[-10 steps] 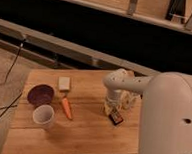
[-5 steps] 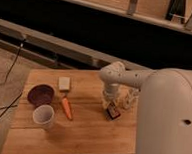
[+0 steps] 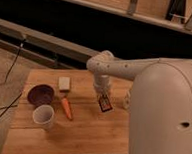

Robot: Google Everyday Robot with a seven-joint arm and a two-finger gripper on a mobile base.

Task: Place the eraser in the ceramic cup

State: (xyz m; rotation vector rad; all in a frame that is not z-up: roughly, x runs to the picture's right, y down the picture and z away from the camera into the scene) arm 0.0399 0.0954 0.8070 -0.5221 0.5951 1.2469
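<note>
Your arm hides most of the gripper at frame centre, clamped on the eraser, whose long axis slants toward lower right; cup sits lower left.

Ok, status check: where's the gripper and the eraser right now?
Gripper right of centre over table. Eraser at its tip. Ceramic cup front left, carrot lying between.
</note>
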